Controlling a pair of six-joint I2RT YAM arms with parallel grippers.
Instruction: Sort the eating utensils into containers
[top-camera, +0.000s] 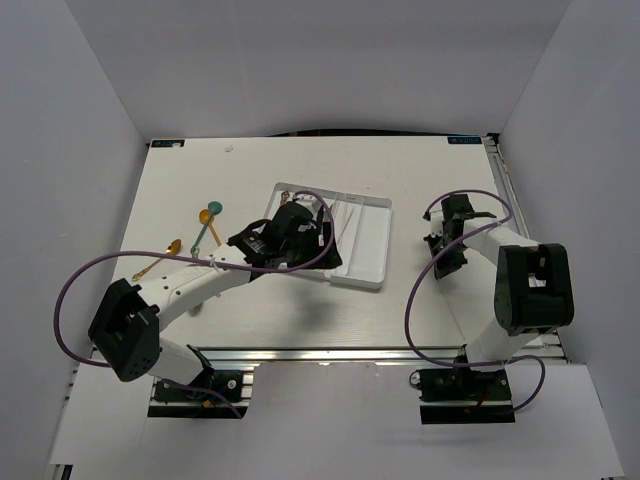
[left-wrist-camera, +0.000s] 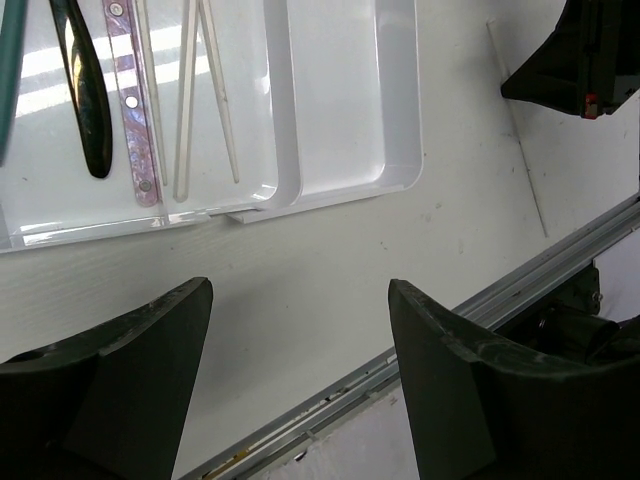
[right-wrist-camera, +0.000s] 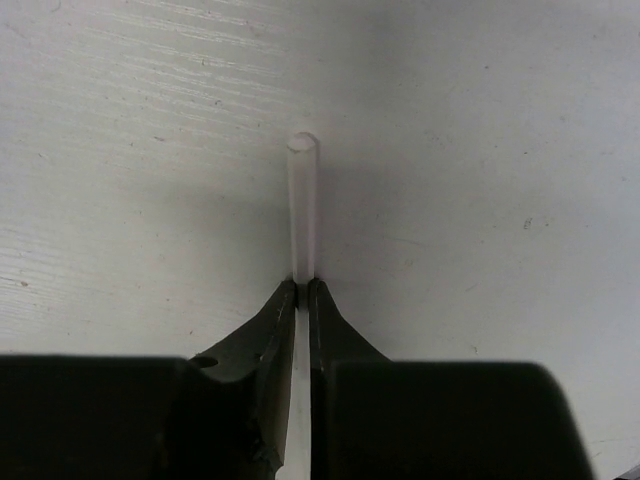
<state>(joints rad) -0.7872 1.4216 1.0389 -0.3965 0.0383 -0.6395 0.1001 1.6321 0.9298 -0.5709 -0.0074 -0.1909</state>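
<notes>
Left of the tray (left-wrist-camera: 408, 110), spoons (top-camera: 206, 216) are lying on the desk (top-camera: 400, 170). My left gripper (left-wrist-camera: 300, 300) is hovering at the tray's edge, jaws apart. Right of the tray, my right gripper (right-wrist-camera: 303, 288) is clamping a pale chopstick (right-wrist-camera: 303, 200).

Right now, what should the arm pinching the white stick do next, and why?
Probably lift it a little, straight up. The right gripper has its jaws pinched on the pale chopstick, which seems to lie on the table, outside the white tray where three chopsticks already rest.
</notes>
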